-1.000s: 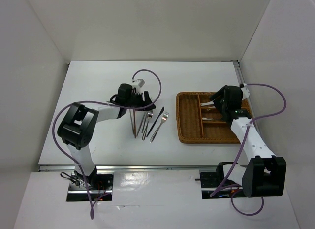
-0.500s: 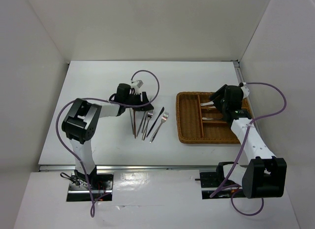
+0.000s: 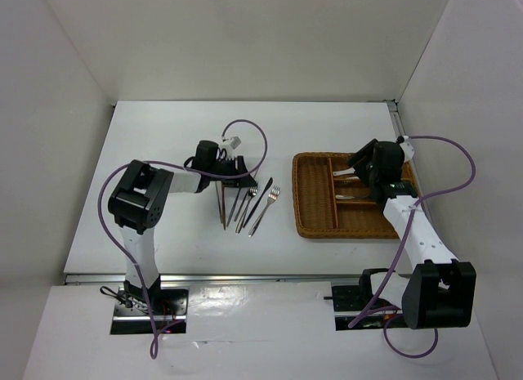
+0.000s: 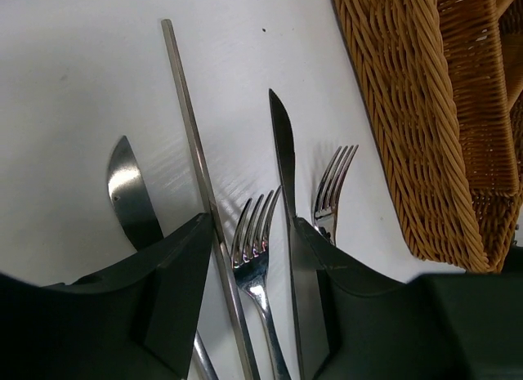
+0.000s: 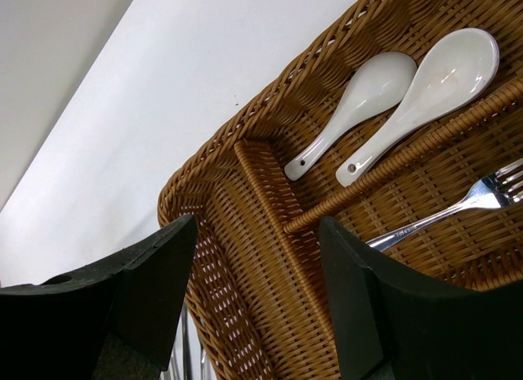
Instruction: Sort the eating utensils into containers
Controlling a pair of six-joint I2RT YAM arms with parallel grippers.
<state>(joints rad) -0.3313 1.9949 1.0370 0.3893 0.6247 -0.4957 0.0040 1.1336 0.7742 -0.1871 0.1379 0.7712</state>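
Several utensils lie side by side on the white table: a metal chopstick, a fork, a dark knife, a second fork and a rounded blade. My left gripper is open and low over them, with its fingers either side of the chopstick and first fork. In the top view it sits over the row's far ends. The brown wicker tray holds two white spoons and a fork. My right gripper is open and empty above the tray's small compartments.
The tray's woven wall stands close to the right of the loose utensils. White walls enclose the table at the back and on both sides. A purple cable loops above the left wrist.
My left arm has swung its elbow to the right, and the gripper has shifted slightly nearer over the utensils. The right arm has not moved.
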